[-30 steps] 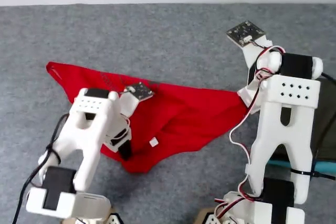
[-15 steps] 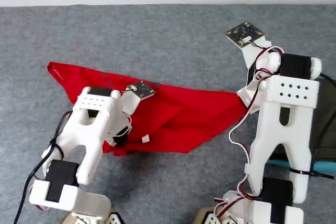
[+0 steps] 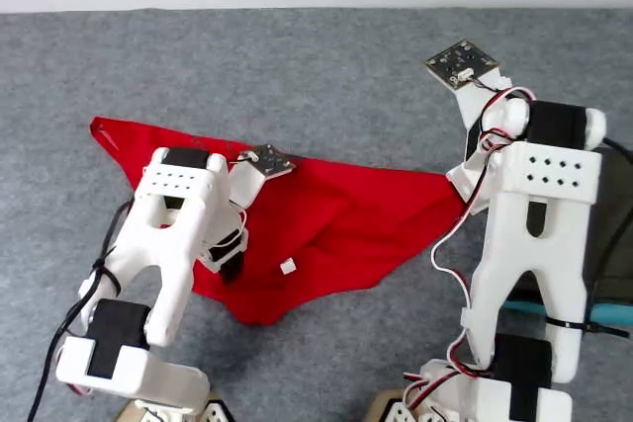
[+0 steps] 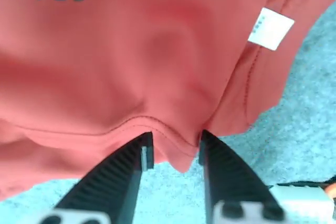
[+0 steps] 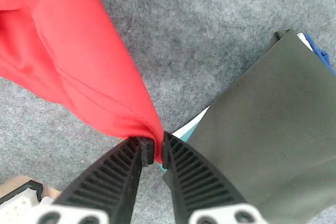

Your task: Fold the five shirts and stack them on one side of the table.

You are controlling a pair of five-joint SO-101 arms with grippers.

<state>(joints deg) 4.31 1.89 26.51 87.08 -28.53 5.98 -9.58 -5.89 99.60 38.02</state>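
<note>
- High view, near edge first: the lowest tip of the red shirt (image 3: 346,214) lies flat on the grey table (image 3: 326,66) at about 7 o'clock.
- The left gripper (image 4: 175,142) stands over that near hem, between 7 and 8 o'clock. Its jaws are partly closed with a bunched fold of hem between them, not yet held. A white label (image 4: 270,25) lies on the cloth just beside it.
- At 4 o'clock, hard by the table's edge, sits the stack of folded shirts (image 5: 262,129). A dark grey one is on top, with teal, white and blue edges peeping out beneath. I cannot count how many lie in it.
- The right gripper (image 5: 157,148) is at 3 o'clock, just beside the stack. Its jaws are nearly together and pinch one corner of the red shirt, which seems held a little clear of the table.
- From that corner the red cloth runs across the middle to its far corner at 10 o'clock. It is spread as a loose, creased triangle, not a tidy fold.
- As I read it, several shirts are already folded and stacked on one side. The red one is only partway through its folding, pinched at one end. It has yet to be squared up, folded down and laid on the stack at 4 o'clock.
</note>
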